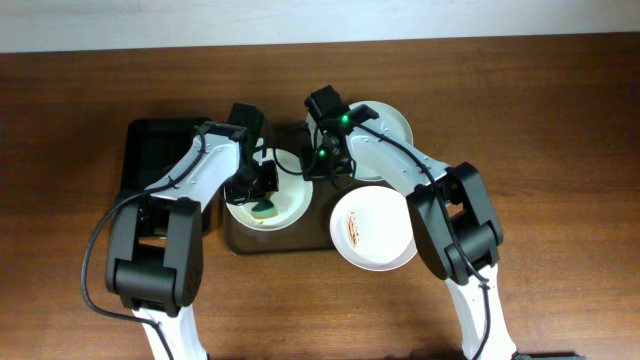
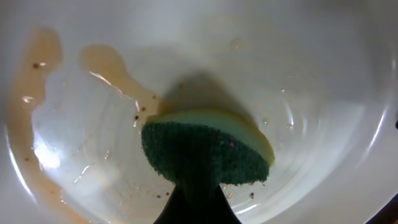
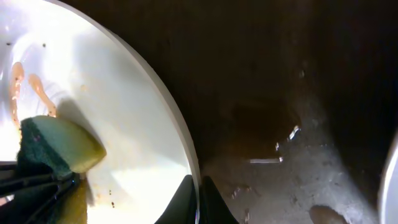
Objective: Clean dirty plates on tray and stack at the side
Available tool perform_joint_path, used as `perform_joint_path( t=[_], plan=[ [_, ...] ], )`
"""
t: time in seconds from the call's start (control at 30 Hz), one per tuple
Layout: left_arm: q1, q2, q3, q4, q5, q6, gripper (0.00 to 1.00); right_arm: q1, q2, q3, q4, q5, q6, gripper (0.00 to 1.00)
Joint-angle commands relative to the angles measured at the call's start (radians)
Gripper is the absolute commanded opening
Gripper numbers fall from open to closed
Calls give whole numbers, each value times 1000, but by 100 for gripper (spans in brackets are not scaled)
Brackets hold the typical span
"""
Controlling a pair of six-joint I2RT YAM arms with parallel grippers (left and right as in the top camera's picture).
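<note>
A white plate [image 1: 285,205] lies on the brown tray [image 1: 300,243], with brown smear streaks along its left side [image 2: 25,106]. My left gripper [image 1: 258,190] is shut on a green and yellow sponge [image 2: 208,149] and presses it onto the plate's middle [image 2: 298,68]. My right gripper [image 3: 198,200] is shut on that plate's rim [image 3: 180,134], one finger inside and one outside. The sponge also shows in the right wrist view [image 3: 59,146]. A second plate [image 1: 372,228] with a small brown smear overlaps the tray's right edge. A third plate [image 1: 388,122] lies at the tray's back right.
A smaller black tray [image 1: 158,155] stands to the left, partly under my left arm. The brown tray's bare floor [image 3: 280,143] is wet and speckled. Both arms reach over the tray. Bare wooden table [image 1: 560,150] lies on the right.
</note>
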Motion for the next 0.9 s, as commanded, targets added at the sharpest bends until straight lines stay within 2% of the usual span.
perform_joint_path(
  t=[0.0, 0.07, 0.17, 0.2, 0.23, 0.27, 0.3, 0.33, 0.43, 0.47, 0.6, 0.67, 0.77, 0.8, 0.87],
  plan=[
    [2, -3, -7, 35, -6, 12, 1, -2, 16, 1, 21, 101, 142, 4],
    [3, -3, -7, 38, -8, 12, 1, -2, 16, 1, 16, 167, 231, 4],
    [3, -3, -7, 37, -16, 12, 1, -2, 16, 1, 5, 191, 270, 4],
    [3, -3, -7, 37, -27, 12, 1, -2, 16, 1, 13, 191, 270, 11],
    [3, -3, -7, 38, -27, 12, 1, -2, 20, 1, 39, 192, 267, 25],
    [4, -3, -7, 39, -33, 12, 1, -2, 22, 1, 55, 192, 267, 25],
    [3, -3, -7, 39, -55, 12, 1, -2, 27, 1, 78, 192, 267, 22],
    [3, -3, -8, 42, -65, 11, 1, -2, 29, 1, 81, 192, 267, 4],
    [1, -3, -8, 73, -122, 5, 1, -2, 29, 1, 73, 191, 267, 4],
    [1, -3, -8, 101, -164, -39, 1, -1, 29, 1, 73, 191, 267, 4],
    [-26, 0, -31, 214, -177, -40, 1, -1, 29, 1, 72, 187, 267, 4],
    [-85, 0, -87, 319, -180, 90, 1, -1, 29, 1, 72, 184, 267, 4],
    [-124, 0, -145, 374, -180, 203, 1, -1, 29, 1, 72, 183, 267, 4],
    [-116, 0, -149, 383, -204, 229, 1, -1, 29, 1, 72, 183, 267, 4],
    [-94, 0, -149, 389, -332, 205, 1, -1, 29, 1, 70, 184, 267, 4]
  ],
)
